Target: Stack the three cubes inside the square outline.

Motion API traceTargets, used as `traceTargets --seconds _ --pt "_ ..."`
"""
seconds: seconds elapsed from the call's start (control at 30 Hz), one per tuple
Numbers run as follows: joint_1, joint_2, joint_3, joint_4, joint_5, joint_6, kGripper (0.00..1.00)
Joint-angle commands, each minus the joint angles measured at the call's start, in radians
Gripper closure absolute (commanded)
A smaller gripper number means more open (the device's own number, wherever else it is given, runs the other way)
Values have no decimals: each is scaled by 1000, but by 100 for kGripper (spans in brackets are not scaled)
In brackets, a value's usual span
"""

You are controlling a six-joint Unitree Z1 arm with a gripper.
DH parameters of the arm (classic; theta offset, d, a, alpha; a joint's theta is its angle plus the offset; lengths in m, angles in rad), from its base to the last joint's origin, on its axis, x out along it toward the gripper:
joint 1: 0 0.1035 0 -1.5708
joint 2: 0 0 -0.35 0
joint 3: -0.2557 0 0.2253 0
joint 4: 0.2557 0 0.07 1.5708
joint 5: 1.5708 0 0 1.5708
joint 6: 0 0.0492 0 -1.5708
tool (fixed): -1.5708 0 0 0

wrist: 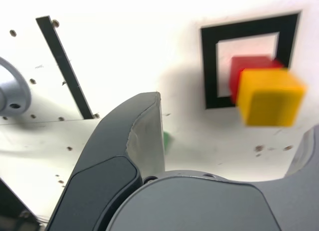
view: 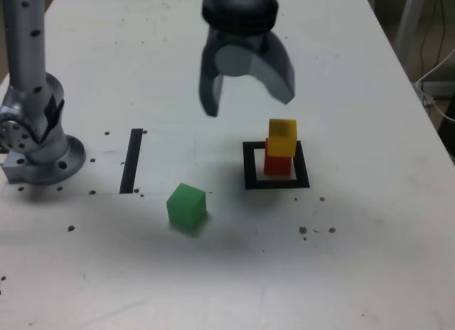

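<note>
Hanging high over the table, the claw (view: 247,88) is wide open and holds nothing. Below it, the yellow cube (view: 282,136) sits on the red cube (view: 278,163) inside the square outline (view: 276,182). The green cube (view: 187,205) lies apart.

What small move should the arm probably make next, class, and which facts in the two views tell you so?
Probably swing the open, empty gripper toward the exterior view's left and lower it over the green cube. The yellow cube already sits on the red cube inside the square outline, while the green one lies alone on the table, outside it.
</note>
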Motion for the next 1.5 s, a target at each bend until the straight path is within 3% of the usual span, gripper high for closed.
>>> traceTargets --seconds 0.0,0.27,0.47,1.17,1.47 --pt "-39 -30 44 -10 -8 -6 1" --pt "-211 -75 192 -61 -23 -40 1" --pt "-282 -76 280 -134 -44 -54 1" --pt "-295 -16 442 -348 -93 -14 8" --pt "-293 9 456 -382 -122 4 26"
